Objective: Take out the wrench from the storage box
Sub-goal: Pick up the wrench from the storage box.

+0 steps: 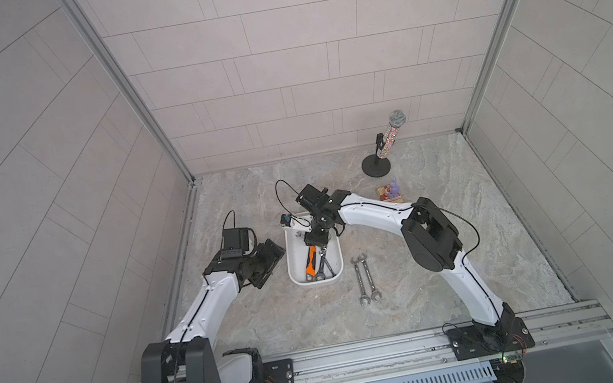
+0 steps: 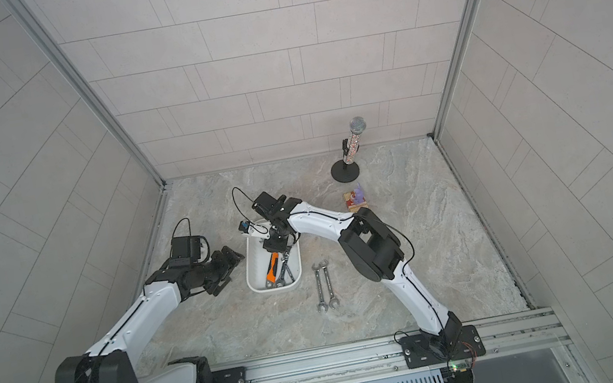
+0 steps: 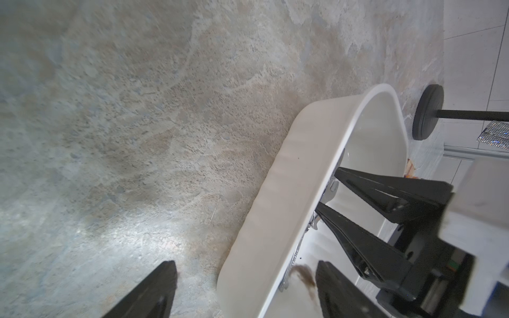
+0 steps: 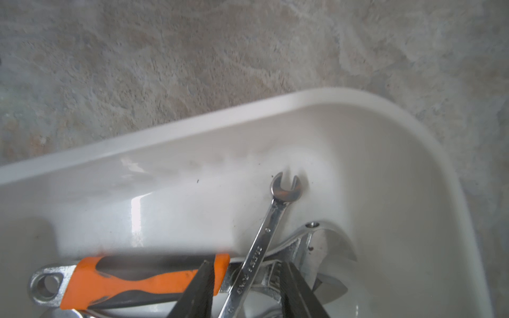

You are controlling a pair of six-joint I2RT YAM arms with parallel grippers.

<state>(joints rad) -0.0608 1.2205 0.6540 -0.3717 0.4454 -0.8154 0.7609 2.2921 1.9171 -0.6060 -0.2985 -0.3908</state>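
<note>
The right claw (image 4: 246, 268) stands partly open inside the storage box (image 4: 192, 124), one black finger on each side of the slim wrench (image 4: 264, 234), and it holds nothing. That slim wrench lies slanted across the neck of the adjustable wrench (image 4: 143, 283), the one with the orange grip, so its shaft probably sits a little off the box floor there. This looks like the best place to pinch. The fingers should go down only far enough to catch the shaft's narrow sides, because any lower they may clamp the adjustable wrench too. Whether the grip falls at mid-length is hidden, so the claw should close firmly and lift slowly, since one end may droop. It should rise straight up until the open head clears the rim. The box sits a little left of the middle of the worktop (image 1: 276, 324), with two wrenches (image 1: 366, 279) already laid just beside its right rim, which makes a sensible place to set this one down. The left claw (image 3: 246, 265) is spread wide across the box's left wall, holding nothing. I cannot tell if it touches the wall, but closing there would likely steady the box.
</note>
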